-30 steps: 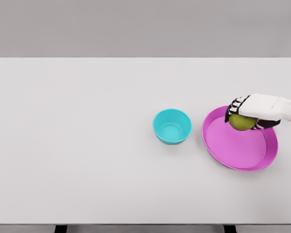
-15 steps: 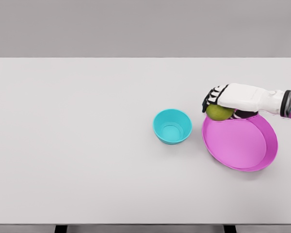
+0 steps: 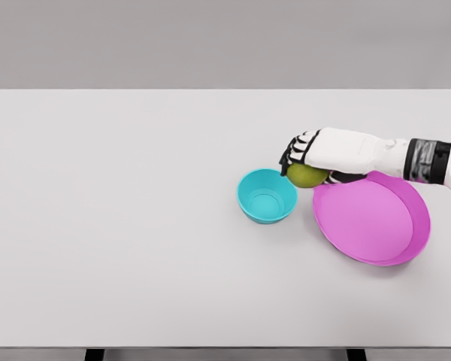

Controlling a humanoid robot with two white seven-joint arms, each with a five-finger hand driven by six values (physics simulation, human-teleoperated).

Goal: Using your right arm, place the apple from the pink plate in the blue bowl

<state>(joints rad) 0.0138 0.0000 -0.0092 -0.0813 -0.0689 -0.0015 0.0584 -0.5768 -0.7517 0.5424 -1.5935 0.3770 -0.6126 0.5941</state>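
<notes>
A wide white table (image 3: 135, 226) fills the scene, its far edge against a plain grey wall (image 3: 225, 41). On the right side sits the pink plate (image 3: 372, 222), a shallow round dish with a raised rim, its near side tipped toward me. Just left of it, apart from it, stands the blue bowl (image 3: 267, 195), open mouth up. The right hand (image 3: 327, 154) reaches in from the right edge, palm down, fingers (image 3: 295, 154) curled over the apple (image 3: 307, 176) and gripping it from above. The green apple hangs above the bowl's right rim, between bowl and plate (it looks nearly round, so I cannot tell its long axis or which way its stem points).
</notes>
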